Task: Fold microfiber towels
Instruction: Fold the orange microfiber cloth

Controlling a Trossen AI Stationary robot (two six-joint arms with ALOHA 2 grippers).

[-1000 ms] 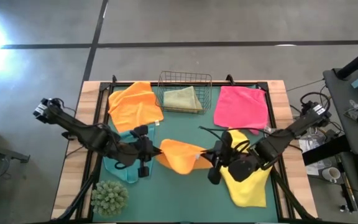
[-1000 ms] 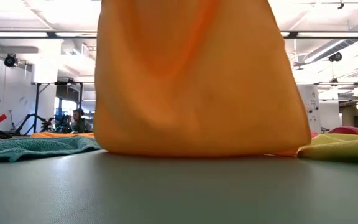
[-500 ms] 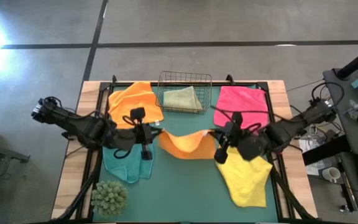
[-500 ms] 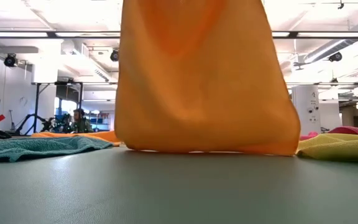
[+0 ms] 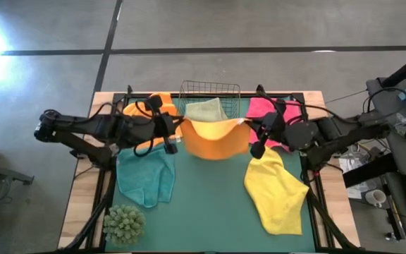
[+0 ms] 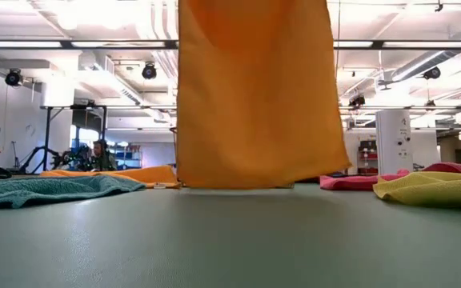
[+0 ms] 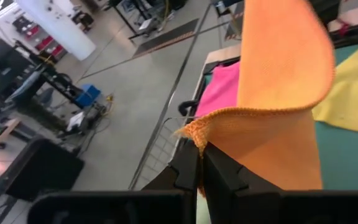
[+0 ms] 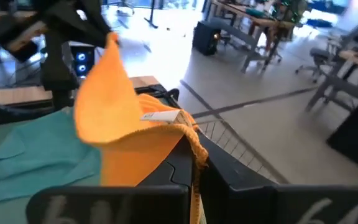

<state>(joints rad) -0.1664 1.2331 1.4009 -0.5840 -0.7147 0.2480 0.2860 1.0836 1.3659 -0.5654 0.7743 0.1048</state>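
An orange towel (image 5: 217, 139) hangs as a sheet between my two grippers over the far middle of the green mat. My left gripper (image 5: 170, 141) is shut on its left upper corner, my right gripper (image 5: 254, 143) on its right upper corner. In the low view the orange towel (image 6: 252, 96) hangs straight down, and I cannot tell whether its lower edge (image 6: 238, 186) touches the mat. A second orange towel (image 5: 159, 103) lies at the far left, a pink one (image 5: 272, 111) at the far right, a teal one (image 5: 145, 178) at the left and a yellow one (image 5: 277, 190) at the right. A pale olive towel (image 5: 204, 111) lies in the wire basket. My left gripper pinches the orange towel's hemmed corner (image 7: 194, 129) between its two fingers (image 7: 188, 167), coming nearly level from the table's left. The cloth runs off from that corner and hangs below it. My right gripper pinches the other upper corner, next to the white label (image 8: 166, 117), between its two fingers (image 8: 180, 169), coming nearly level from the table's right. The top edge sags a little between the two holds.
A wire basket (image 5: 210, 90) stands at the far edge, just behind the hanging towel. A green spiky plant ball (image 5: 124, 223) sits at the near left corner. Bare mat (image 5: 210, 212) lies in the near middle. A person sits far off in the room.
Both grippers have risen and gone toward the table's far edge, rolling their wrists, with the orange towel held between them. The towel, which already hung with its lower edge at or near the mat, has been drawn up and back and now hangs flat and straight.
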